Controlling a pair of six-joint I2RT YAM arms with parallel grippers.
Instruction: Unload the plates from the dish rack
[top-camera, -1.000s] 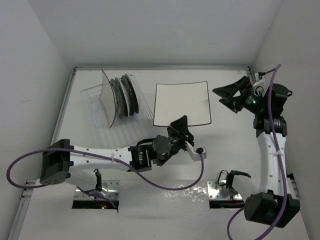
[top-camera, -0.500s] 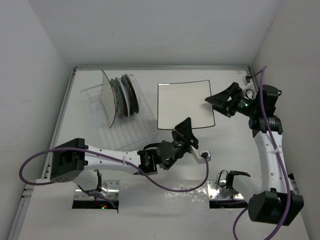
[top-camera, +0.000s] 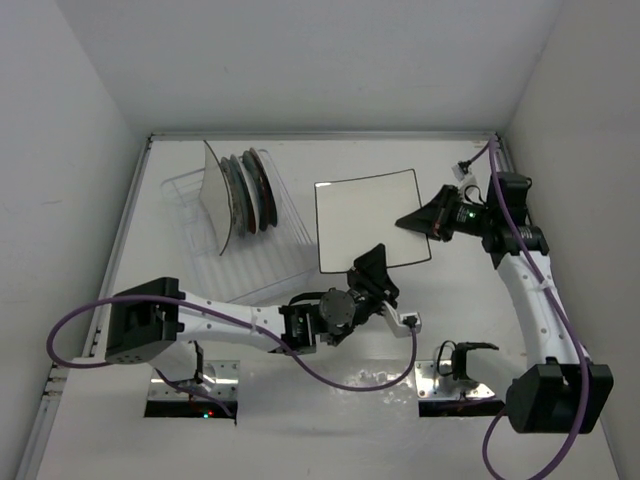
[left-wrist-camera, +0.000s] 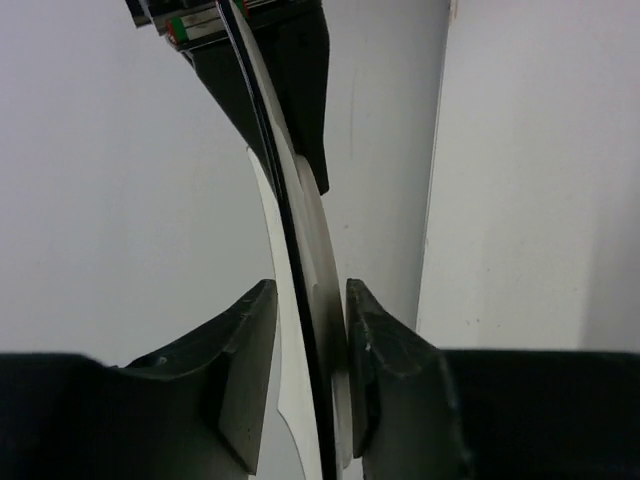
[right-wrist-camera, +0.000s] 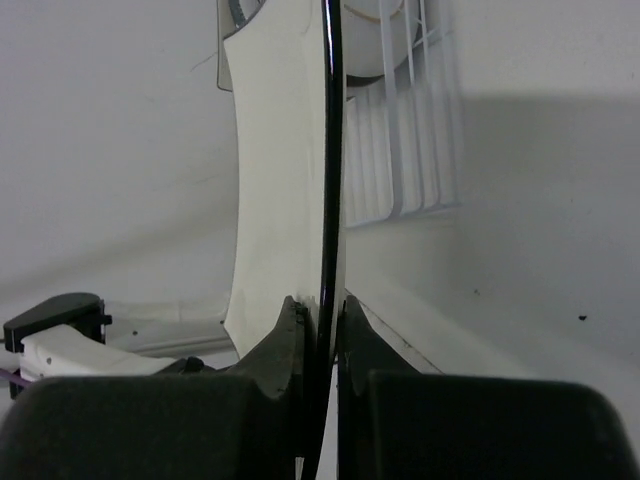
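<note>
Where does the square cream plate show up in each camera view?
Top external: square cream plate at centre.
Left wrist: plate edge-on, centre.
Right wrist: plate edge-on, centre.
Landmark: dish rack, left in top external, upper right in right wrist.

LIGHTING AND IMAGE QUALITY

Top view: even, diffuse white light is filling the enclosure. The table (top-camera: 300, 432) is reading very bright, and the arms (top-camera: 230, 318) are casting only faint, soft shadows on it. The side walls (top-camera: 60, 200) are grading to grey toward the frame edges. Left wrist view: the near fingers (left-wrist-camera: 240, 365) are rendering dark and out of focus, and the square cream plate (left-wrist-camera: 324, 295) is blurring along its near edge. Right wrist view: a broad grey shadow is crossing the background at right; the dish rack (right-wrist-camera: 400, 150) ribs are appearing slightly soft.
</note>
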